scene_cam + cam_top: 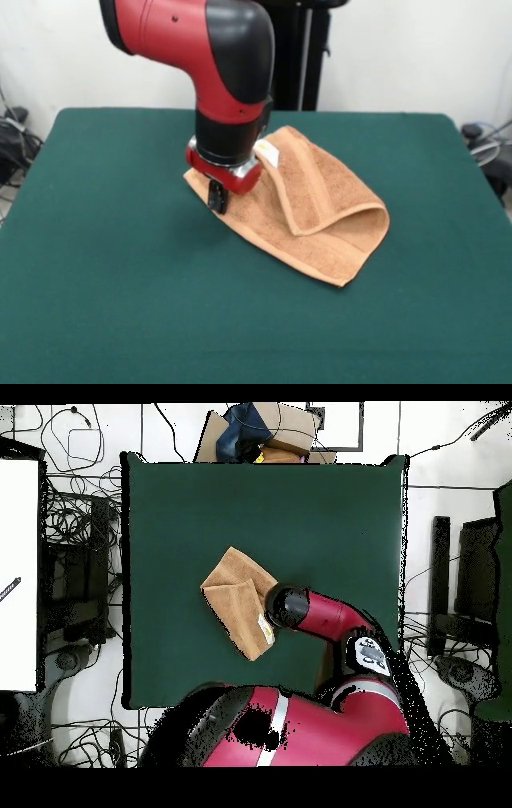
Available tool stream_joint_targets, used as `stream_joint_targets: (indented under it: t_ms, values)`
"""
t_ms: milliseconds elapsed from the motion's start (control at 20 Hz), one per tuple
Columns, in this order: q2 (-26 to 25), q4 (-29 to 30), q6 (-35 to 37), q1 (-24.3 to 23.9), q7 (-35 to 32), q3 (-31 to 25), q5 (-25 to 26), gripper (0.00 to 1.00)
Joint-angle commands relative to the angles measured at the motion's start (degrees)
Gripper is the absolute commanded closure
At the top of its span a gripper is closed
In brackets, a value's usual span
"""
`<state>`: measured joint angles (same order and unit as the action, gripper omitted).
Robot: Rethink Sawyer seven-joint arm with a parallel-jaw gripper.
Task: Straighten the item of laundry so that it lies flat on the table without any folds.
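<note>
Green felt covers your bench [104, 264], and a white wall stands behind it, with cables trailing down past both of its sides. Seen from above, more cables and dark equipment ring the bench, and a heap of brown and blue stuff [262, 429] lies just off the edge far from the robot's base.

Your towel [320, 216] lies near the bench's middle, well clear of every edge. It is not flat: one part is doubled over the rest, so in the front view you see a raised fold running from beside the arm down to a rounded loop at the towel's right side, with the lower layer spreading out beneath it to a point toward the camera. A woven band follows the edge of the upper flap. A small white label [266, 152] shows on the towel just beside the arm's wrist. From above, the towel reads as a lopsided folded shape with the label on the side toward the arm.

The red and black arm [216, 56] comes down onto the towel's left part in the front view. Its tool [216, 197] sits at the towel's left edge, low against the cloth, and looks to be touching it. You cannot tell from either view whether the tool is released or clenched, since the wrist hides most of it and only a dark stub shows below the red collar
</note>
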<state>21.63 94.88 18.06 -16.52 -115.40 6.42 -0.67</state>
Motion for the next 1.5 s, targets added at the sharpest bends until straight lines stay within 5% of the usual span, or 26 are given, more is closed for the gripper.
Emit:
stream_joint_targets:
  t_ms: [50,600,1500]
  values:
    - [3.6,5.3,3.8,3.4,-12.5,-5.4,-5.4,1.0]
    - [5.3,5.5,6.5,5.4,-11.7,-4.3,-9.2,1.0]
    - [-8.5,-2.4,-4.6,7.1,-11.4,-2.8,-11.0,1.0]
